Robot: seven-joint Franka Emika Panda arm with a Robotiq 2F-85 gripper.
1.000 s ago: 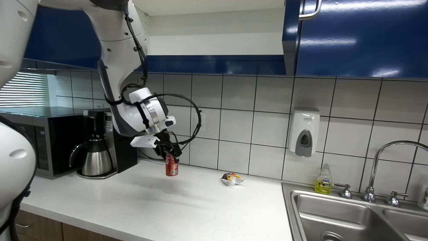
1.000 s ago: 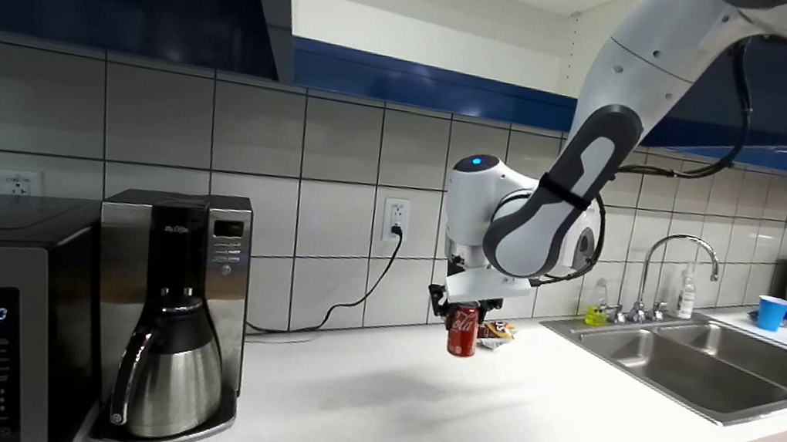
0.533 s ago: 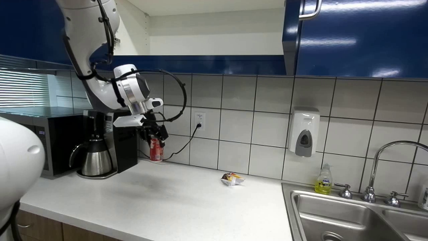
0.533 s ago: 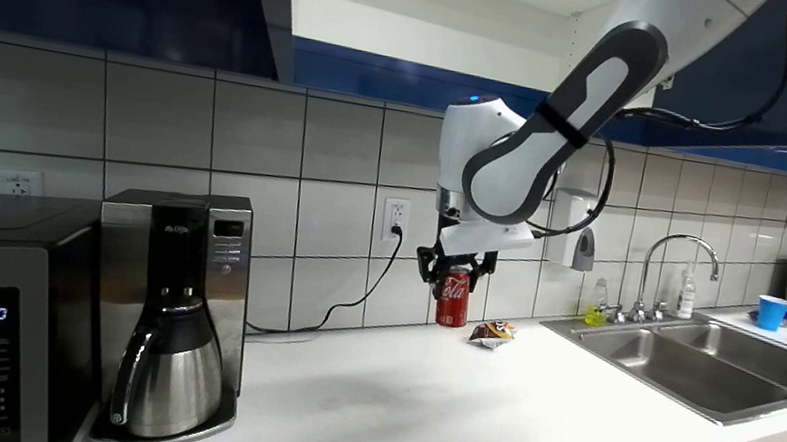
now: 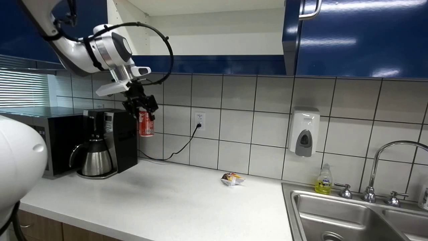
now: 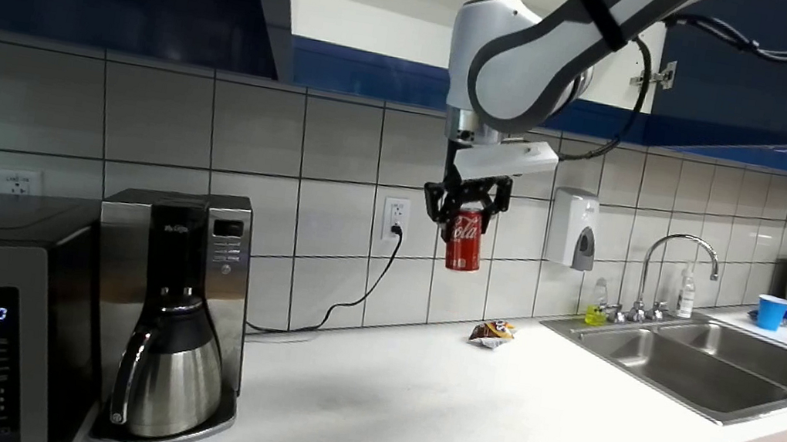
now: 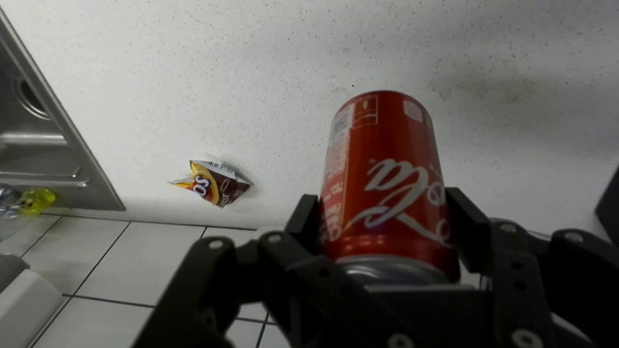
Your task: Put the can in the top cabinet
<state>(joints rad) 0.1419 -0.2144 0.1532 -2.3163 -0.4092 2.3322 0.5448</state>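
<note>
Item: can (image 6: 465,242), red, held between the fingers (image 7: 464,222), clear above the worktop (image 5: 180,204), lower than the open cabinet (image 5: 217,43). Step, we judge: the carry. Next, we need height, then a reach inward.

The rounded white arm (image 6: 527,85) has charcoal trim (image 6: 567,25), black cable (image 5: 171,53), and black jaws with silvery screws (image 7: 527,338).

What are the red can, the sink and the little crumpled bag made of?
The can: probably thin metal, painted glossy red, since its end looks silvery.
The sink: looks like stainless steel, grey with a soft shine.
The bag: perhaps plastic film or foil, printed and sharply creased; can't tell which.
</note>
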